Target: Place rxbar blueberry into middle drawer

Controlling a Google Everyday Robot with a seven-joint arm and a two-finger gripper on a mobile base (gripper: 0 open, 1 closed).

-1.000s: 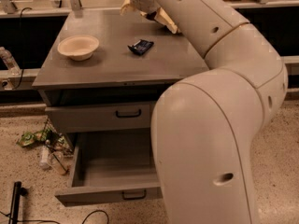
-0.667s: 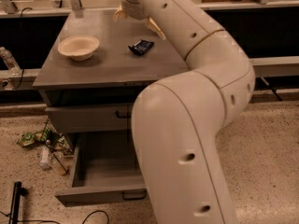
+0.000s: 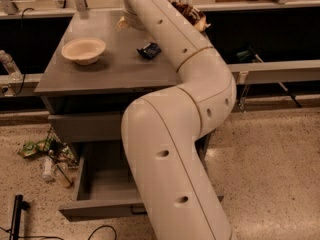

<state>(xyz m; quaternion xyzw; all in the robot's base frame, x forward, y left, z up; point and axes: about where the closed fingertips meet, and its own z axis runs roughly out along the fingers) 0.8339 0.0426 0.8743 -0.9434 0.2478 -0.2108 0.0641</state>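
Observation:
The rxbar blueberry (image 3: pixel 150 50), a small dark blue bar, lies flat on the grey cabinet top (image 3: pixel 110 71), right of a cream bowl (image 3: pixel 83 50). The middle drawer (image 3: pixel 102 186) stands pulled open below, with its floor bare. My white arm (image 3: pixel 175 134) rises in front of the drawer's right part and reaches over the cabinet top, passing just right of the bar. The gripper is in view near the top edge of the picture, above the back of the cabinet top. Nothing touches the bar.
A brown-and-cream snack bag (image 3: pixel 189 11) lies at the back of the top, partly behind the arm. The upper drawer front (image 3: pixel 85 126) is closed. Litter and bottles (image 3: pixel 50 156) lie on the floor to the left. A black pole and cable (image 3: pixel 16 216) lie at front left.
The arm has swung and stretched further over the cabinet top, and its end has come down lower. The bar, bowl and open drawer have not moved.

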